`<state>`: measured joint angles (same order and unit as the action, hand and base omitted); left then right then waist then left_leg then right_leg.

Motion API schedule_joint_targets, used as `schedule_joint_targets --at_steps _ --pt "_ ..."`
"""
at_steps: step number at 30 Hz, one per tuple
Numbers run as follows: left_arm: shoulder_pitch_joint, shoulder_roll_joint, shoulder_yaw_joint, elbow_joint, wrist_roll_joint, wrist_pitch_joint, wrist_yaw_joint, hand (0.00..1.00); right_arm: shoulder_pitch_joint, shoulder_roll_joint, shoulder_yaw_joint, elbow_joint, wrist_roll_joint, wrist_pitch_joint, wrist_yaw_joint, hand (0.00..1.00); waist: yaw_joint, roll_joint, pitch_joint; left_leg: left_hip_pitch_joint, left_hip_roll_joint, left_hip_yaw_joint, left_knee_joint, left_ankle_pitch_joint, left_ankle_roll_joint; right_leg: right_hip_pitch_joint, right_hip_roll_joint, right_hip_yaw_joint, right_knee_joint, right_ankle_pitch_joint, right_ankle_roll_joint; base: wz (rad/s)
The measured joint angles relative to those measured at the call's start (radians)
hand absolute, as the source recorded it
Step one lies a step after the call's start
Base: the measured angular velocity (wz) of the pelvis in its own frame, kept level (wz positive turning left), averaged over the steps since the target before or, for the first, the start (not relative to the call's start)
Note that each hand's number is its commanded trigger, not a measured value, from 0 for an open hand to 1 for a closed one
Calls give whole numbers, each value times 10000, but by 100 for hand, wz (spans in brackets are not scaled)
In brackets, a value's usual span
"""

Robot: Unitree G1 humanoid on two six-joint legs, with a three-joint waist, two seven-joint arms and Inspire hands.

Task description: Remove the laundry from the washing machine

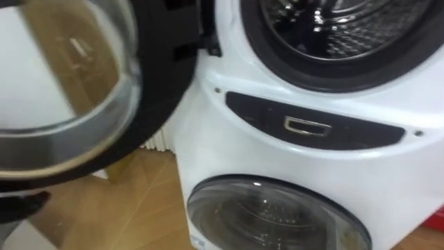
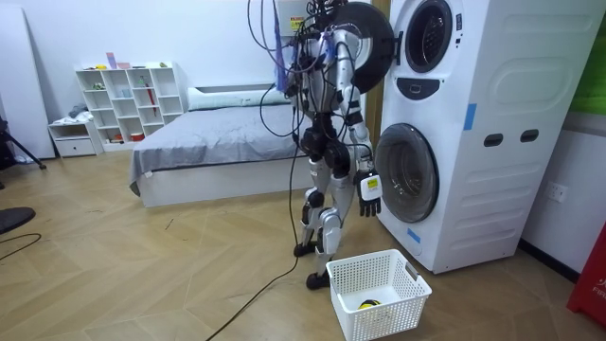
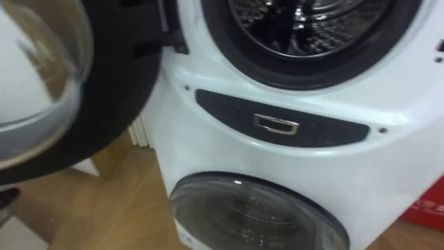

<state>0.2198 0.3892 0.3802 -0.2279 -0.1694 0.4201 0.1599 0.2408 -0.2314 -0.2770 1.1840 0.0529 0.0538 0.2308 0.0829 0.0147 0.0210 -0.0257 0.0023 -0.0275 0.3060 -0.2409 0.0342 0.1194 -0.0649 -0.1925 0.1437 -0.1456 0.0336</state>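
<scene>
Two drums, stacked in one white washing machine (image 2: pixel 473 142), which the robot stands close before.

1. Upper drum (image 1: pixel 333 28): mouth uncovered, ribbed metal along the lower arc. The depth behind is too dark to tell what lies there. The task has to do with clothes in here, but whether any are inside now I cannot tell from this angle.
2. Upper door (image 1: pixel 69 90): glass bowl in a dark ring, wide open to the robot's left, close before its head.
3. Lower door (image 1: pixel 277 215): closed, beneath a dark panel (image 1: pixel 309 126) with a small metal pull.
4. Right hand (image 2: pixel 369 187): hangs low with fingers loose and straight, holding nothing. It is level with the lower door and just beside it.
5. Left hand: state cannot be told (a dark blurred shape (image 1: pixel 24 206) under the open door's rim may be it, or may not).
6. Basket (image 2: pixel 383 317): white, on the floor by the robot's feet, before the machine. A small yellow-and-dark thing (image 2: pixel 367 303) lies in its bottom, too small to name.

Governing relation: the upper mouth lies well above and ahead of the right hand. The mouth's axis runs level into the machine, so a reach would likely have to rise first and then go straight in. The open door stands on the robot's left, so the right hand probably has the clearer line to the mouth.

Stage, as judged: door open; how far the picking has gone cannot be told.
</scene>
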Motion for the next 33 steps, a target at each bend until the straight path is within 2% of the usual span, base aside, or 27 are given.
schedule_joint_targets --at_steps 1,6,9,13,18,21,23,24,26,30,31,33 --pt "14 -227 -102 -174 125 0 32 0 -194 -3 188 257 167 -65 -6 0 -11 -4 1 -1 -31 -44 1 29 37 -1 -35 -19 78 0 1 18" --pt "284 -577 -400 -651 233 -1 57 0 -574 -16 727 744 751 -392 -97 0 -170 -20 -2 -108 -209 -116 13 145 200 -16 -198 -31 85 62 103 9" --pt "284 -612 -568 -723 234 -4 62 0 -622 -22 983 873 1374 -546 -96 0 -337 -29 -1 -199 -327 -283 32 248 286 -39 -279 -41 74 156 222 11" --pt "284 -620 -708 -823 241 -19 63 0 -680 -31 1291 1008 1870 -786 -95 0 -464 -40 -1 -369 -370 -300 27 364 362 -194 -315 -79 67 351 279 1" --pt "284 -741 -967 -968 596 -68 82 0 -712 -77 1500 1122 2484 -869 -139 0 -517 -48 -6 -601 -508 -296 25 513 458 -362 -442 -229 62 414 303 2" --pt "284 -1044 -1183 -1112 1154 -73 259 0 -727 -100 1699 1147 2721 -896 -254 0 -517 -47 -6 -672 -527 -288 104 543 478 -398 -465 -280 73 469 323 1" --pt "284 -1206 -1304 -1138 1439 -99 321 0 -738 -99 1776 1149 2708 -1007 -247 0 -524 -45 -5 -696 -527 -248 167 546 486 -416 -474 -296 67 479 328 -2" --pt "284 -1421 -1355 -1199 1594 -100 439 0 -758 -98 1800 1157 2691 -1098 -243 0 -527 -47 -6 -702 -523 -166 169 568 502 -453 -491 -297 92 488 339 -7" --pt "284 -1611 -1520 -1250 1636 -100 703 0 -823 -81 1976 1240 2725 -1217 -263 0 -529 -53 -10 -734 -537 -142 158 632 521 -486 -519 -303 77 515 357 -7" --pt "284 -1924 -1992 -1403 1599 -105 1091 0 -925 -44 2199 1369 3052 -1421 -457 0 -565 -76 -24 -800 -558 -68 150 767 484 -539 -566 -266 37 610 351 0" --pt "284 -2006 -2100 -1416 1583 -105 1154 0 -1004 -32 2203 1413 3048 -1428 -458 0 -598 -103 -24 -816 -574 -29 150 813 482 -541 -566 -144 -39 609 351 0" --pt "284 -2025 -2343 -1447 1585 -105 1173 0 -1099 40 2291 1417 3037 -1426 -457 0 -635 -162 -29 -858 -562 182 136 912 449 -586 -582 -1 -100 466 472 11"
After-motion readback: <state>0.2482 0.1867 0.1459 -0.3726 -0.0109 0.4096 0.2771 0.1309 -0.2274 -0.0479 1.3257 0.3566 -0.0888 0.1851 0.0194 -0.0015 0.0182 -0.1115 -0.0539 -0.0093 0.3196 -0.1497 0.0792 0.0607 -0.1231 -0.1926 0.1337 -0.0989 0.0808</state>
